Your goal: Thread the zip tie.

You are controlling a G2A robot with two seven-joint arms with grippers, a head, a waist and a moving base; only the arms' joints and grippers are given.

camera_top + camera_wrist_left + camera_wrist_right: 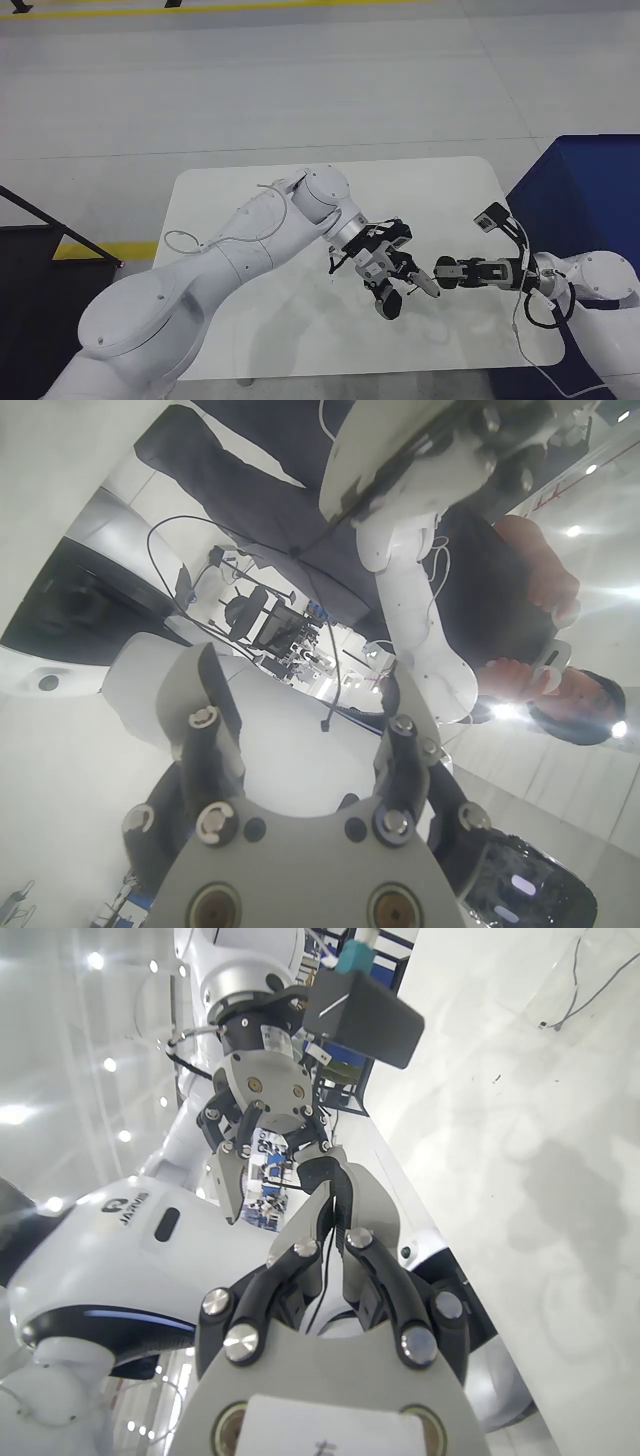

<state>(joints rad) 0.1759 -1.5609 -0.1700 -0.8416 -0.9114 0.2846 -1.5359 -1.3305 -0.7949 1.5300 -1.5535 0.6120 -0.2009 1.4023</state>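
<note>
We see the right gripper (331,1193) clenched on the black zip tie (326,725), with the thin strap running back between its fingers. The left gripper (300,672) is released, jaws spread wide, just beside the right one over the white table (440,190). The tie's loose end hangs between the left fingers; we cannot tell whether it touches them.

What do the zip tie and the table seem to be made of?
The zip tie looks like matt black nylon plastic: a thin strip that curves without kinking. The table may be white laminate or painted board: smooth, flat, faintly glossy.
</note>
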